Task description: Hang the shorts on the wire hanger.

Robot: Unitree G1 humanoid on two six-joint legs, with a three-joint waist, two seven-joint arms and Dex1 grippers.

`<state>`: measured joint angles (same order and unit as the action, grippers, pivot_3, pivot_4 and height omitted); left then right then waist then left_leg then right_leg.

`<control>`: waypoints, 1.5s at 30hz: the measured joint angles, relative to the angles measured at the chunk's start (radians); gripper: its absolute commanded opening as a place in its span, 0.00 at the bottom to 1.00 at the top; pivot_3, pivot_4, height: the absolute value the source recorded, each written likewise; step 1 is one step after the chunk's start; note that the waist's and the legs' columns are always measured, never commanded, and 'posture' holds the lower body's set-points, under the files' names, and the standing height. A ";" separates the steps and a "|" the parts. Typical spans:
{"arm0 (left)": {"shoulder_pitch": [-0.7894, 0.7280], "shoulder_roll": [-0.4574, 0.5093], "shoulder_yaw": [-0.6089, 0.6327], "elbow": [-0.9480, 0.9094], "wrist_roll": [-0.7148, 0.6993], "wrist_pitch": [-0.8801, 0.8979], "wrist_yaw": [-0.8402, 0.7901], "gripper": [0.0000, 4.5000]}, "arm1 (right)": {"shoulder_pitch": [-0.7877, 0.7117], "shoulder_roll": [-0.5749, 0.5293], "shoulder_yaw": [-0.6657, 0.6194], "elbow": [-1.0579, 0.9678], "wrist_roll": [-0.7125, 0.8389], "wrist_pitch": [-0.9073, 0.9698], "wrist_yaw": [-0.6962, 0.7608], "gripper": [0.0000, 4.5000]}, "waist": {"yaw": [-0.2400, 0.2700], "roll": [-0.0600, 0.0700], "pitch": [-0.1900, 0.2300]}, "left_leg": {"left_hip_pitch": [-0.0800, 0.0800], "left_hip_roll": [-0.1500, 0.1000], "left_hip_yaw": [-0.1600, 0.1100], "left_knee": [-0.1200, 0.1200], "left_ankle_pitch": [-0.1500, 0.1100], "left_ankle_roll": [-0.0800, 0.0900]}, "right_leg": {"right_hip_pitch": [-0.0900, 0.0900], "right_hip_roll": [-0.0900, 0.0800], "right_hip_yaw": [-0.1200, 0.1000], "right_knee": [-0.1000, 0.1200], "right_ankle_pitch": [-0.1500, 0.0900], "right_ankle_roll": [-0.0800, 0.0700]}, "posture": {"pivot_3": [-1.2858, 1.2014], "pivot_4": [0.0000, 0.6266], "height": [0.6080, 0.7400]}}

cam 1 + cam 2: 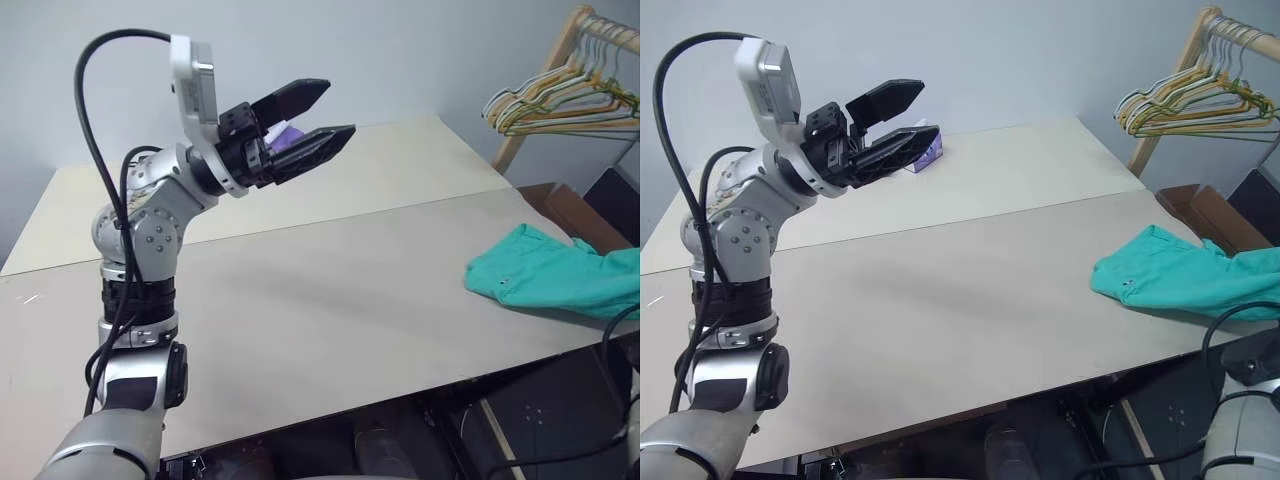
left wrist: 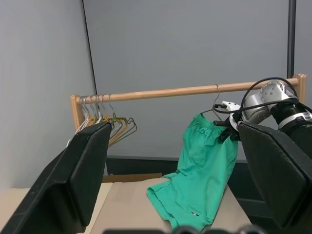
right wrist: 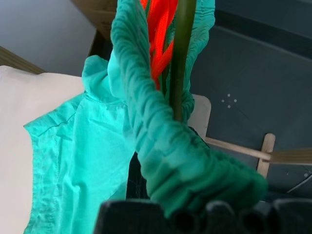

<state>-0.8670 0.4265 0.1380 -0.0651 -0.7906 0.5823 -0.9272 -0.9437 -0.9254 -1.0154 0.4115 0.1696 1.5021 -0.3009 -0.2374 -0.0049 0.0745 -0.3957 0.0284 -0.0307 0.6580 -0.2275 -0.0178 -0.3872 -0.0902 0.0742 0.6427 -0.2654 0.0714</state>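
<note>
The teal-green shorts (image 2: 202,170) hang by their waistband from the wire hanger (image 2: 217,97), whose hook sits over the wooden rail. Their legs trail down onto the table's right edge (image 1: 555,275). My right gripper (image 2: 226,131) is shut on the gathered waistband (image 3: 195,170), beside the olive wire (image 3: 183,53) and an orange cord. My left gripper (image 1: 338,108) is raised high over the table's left side, open and holding nothing, pointing toward the rail.
A bundle of pale, multicoloured hangers (image 1: 560,100) hangs at one end of the wooden rail (image 2: 161,91). A cardboard box (image 1: 570,210) stands below it. A small purple-and-white box (image 1: 925,150) sits at the back of the beige table (image 1: 350,300).
</note>
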 measured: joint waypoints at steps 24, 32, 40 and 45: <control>0.005 0.047 -0.008 -0.009 0.018 0.005 -0.006 1.00 | 0.593 0.171 0.364 -0.561 -0.165 -0.809 0.150 0.99 | -0.010 0.000 0.000 | 0.004 0.000 0.003 0.000 0.000 0.000 | 0.001 0.000 0.005 0.002 -0.004 0.007 | 0.42 0.07 1.00; 0.175 0.148 -0.040 -0.041 0.155 -0.063 -0.013 1.00 | 0.548 0.151 0.421 -0.707 0.075 -1.062 0.491 0.99 | -0.033 -0.001 0.000 | 0.011 0.002 0.005 -0.003 0.000 0.000 | 0.005 0.003 0.010 0.001 -0.003 0.007 | 0.46 0.08 1.00; 0.419 0.297 -0.016 -0.204 0.240 -0.107 -0.024 1.00 | 0.349 0.132 0.838 -0.473 0.233 -1.088 1.069 0.99 | 0.017 -0.013 0.008 | 0.024 0.003 0.007 -0.014 0.000 0.000 | 0.016 0.003 0.011 -0.009 -0.002 0.007 | 0.52 0.10 1.00; 0.534 0.360 0.049 -0.317 0.238 -0.077 0.006 1.00 | 0.244 0.140 0.962 -0.330 0.242 -1.120 1.312 0.99 | 0.114 -0.013 0.010 | 0.016 0.003 0.007 -0.014 -0.001 0.002 | 0.009 0.003 0.009 -0.011 0.002 0.000 | 0.56 0.09 1.00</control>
<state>-0.3330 0.7869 0.1871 -0.3822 -0.5529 0.5057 -0.9209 -0.6994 -0.7854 -0.0533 0.0819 0.4112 0.3823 1.0111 -0.1236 -0.0175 0.0846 -0.3796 0.0317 -0.0241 0.6438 -0.2289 -0.0160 -0.3785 -0.0876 0.0831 0.6319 -0.2632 0.0717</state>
